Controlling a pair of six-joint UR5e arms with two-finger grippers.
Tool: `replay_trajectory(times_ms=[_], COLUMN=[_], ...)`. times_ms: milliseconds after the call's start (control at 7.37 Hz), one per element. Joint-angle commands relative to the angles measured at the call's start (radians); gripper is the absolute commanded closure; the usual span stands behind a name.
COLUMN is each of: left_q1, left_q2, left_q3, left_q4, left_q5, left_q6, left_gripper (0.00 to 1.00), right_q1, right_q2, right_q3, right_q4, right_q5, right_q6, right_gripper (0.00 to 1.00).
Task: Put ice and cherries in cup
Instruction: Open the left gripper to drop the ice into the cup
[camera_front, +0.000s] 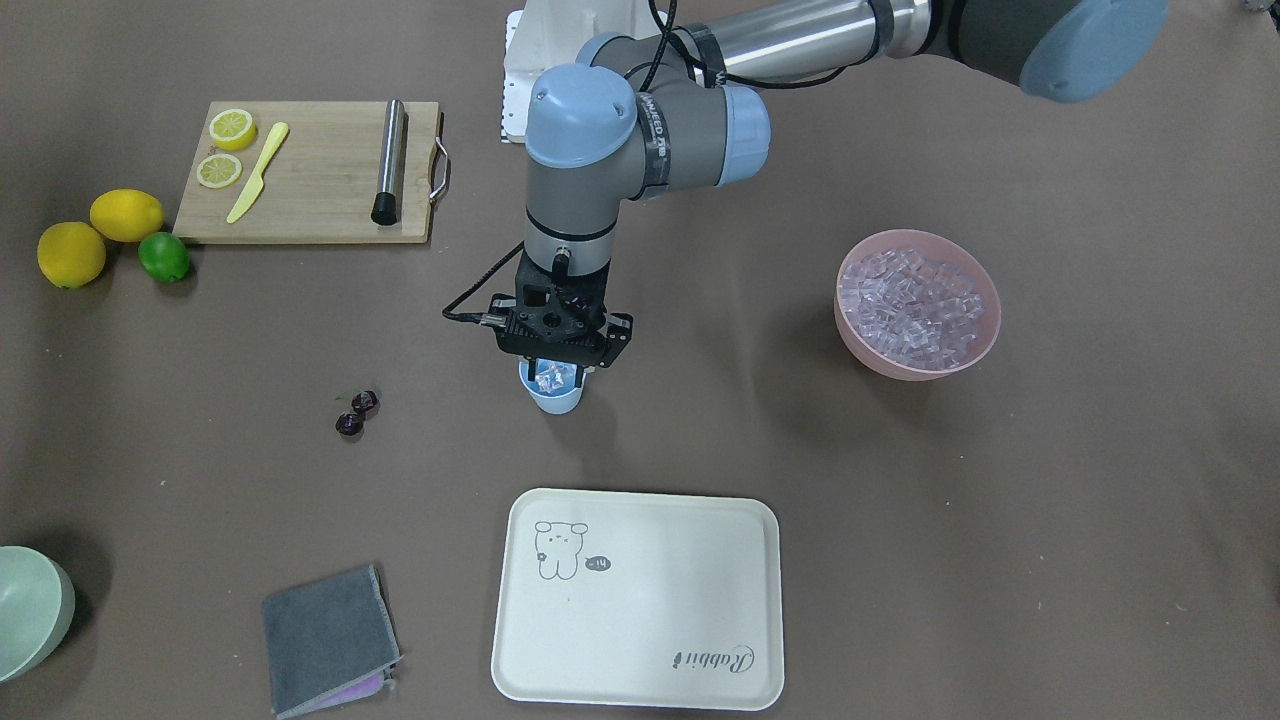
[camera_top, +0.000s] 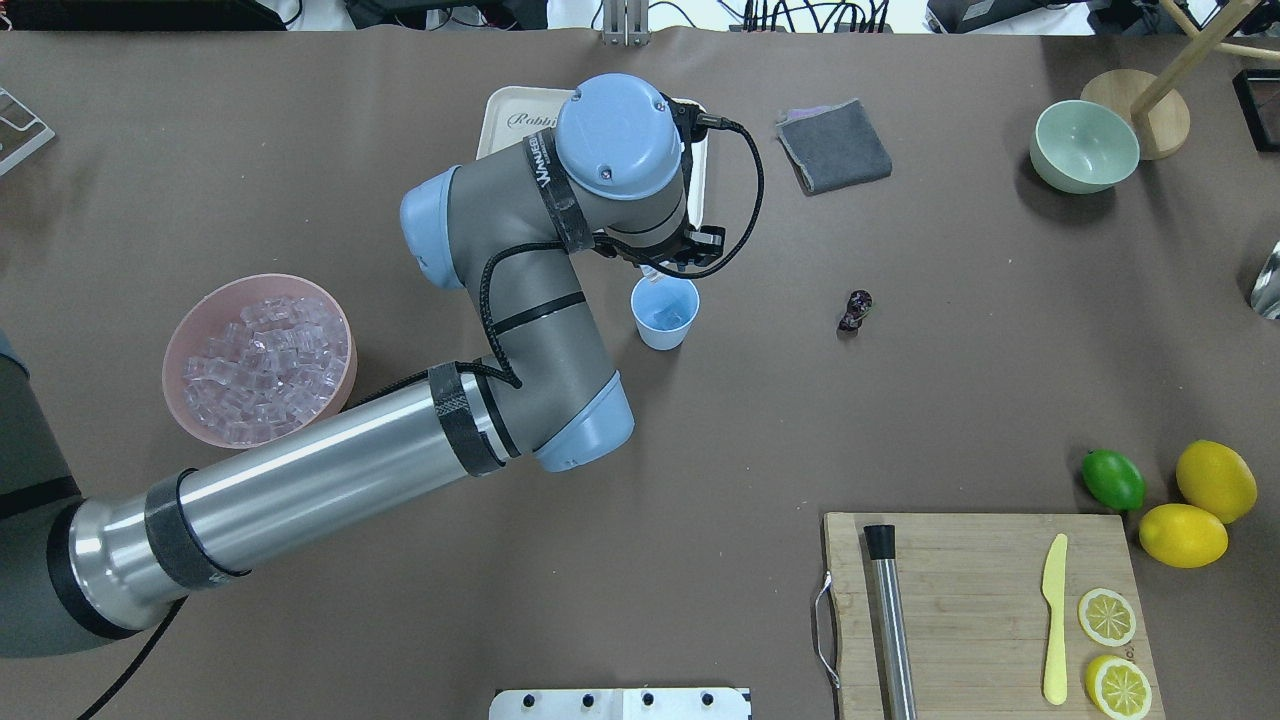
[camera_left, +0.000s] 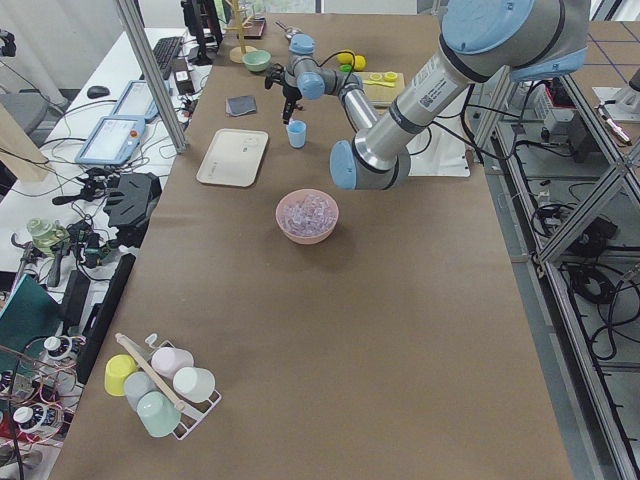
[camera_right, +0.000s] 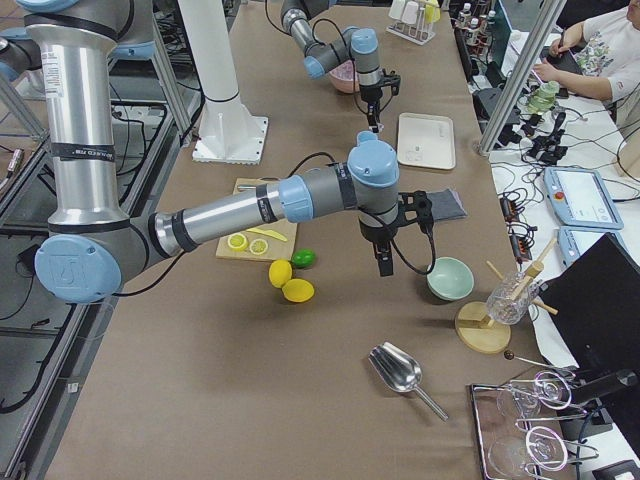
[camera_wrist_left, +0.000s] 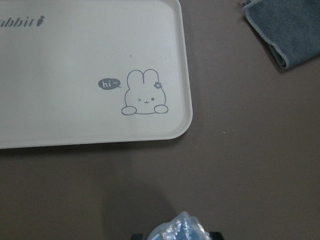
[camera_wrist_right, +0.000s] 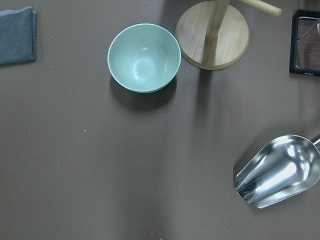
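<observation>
The light blue cup (camera_front: 556, 398) stands mid-table, also in the overhead view (camera_top: 665, 315). My left gripper (camera_front: 556, 368) hangs straight over its mouth. In the left wrist view a clear ice cube (camera_wrist_left: 181, 227) sits between the fingertips at the bottom edge. Ice (camera_front: 553, 377) shows at the cup's mouth. More ice (camera_top: 262, 368) fills the pink bowl (camera_top: 178, 345). The cherries (camera_front: 356, 412) lie on the table beside the cup, apart from it (camera_top: 856, 310). My right gripper (camera_right: 385, 265) hovers near the pale green bowl. Its fingers show only in the exterior right view, so I cannot tell whether it is open or shut.
A cream tray (camera_front: 640, 620) and a grey cloth (camera_front: 325, 635) lie beyond the cup. The pale green bowl (camera_wrist_right: 144, 57), a wooden stand (camera_wrist_right: 212, 32) and a metal scoop (camera_wrist_right: 277, 172) are under the right wrist. A cutting board (camera_top: 980, 600), lemons and a lime (camera_top: 1113, 480) sit nearby.
</observation>
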Motion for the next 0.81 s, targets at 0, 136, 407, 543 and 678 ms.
replay_trajectory(times_ms=[0, 136, 407, 543, 678], left_q1=[0.008, 0.011, 0.004, -0.059, -0.147], left_q2=[0.002, 0.002, 0.006, 0.087, 0.177], left_q3=[0.004, -0.001, -0.043, -0.132, -0.201], left_q4=[-0.004, -0.004, -0.009, 0.01, 0.019], left_q5=[0.001, 0.002, -0.003, -0.085, -0.195], left_q6=[-0.001, -0.002, 0.001, 0.01, 0.031], left_gripper=[0.43, 0.15, 0.02, 0.02, 0.02], right_q1=[0.001, 0.0, 0.0, -0.016, -0.086], right_q2=[-0.007, -0.007, -0.007, 0.014, 0.066], right_q3=[0.001, 0.001, 0.003, 0.003, 0.012], right_q4=[0.002, 0.002, 0.004, 0.002, 0.008], right_q5=[0.002, 0.003, 0.005, 0.018, 0.038], right_q6=[0.001, 0.001, 0.001, 0.039, 0.164], right_gripper=[0.0, 0.0, 0.01, 0.01, 0.01])
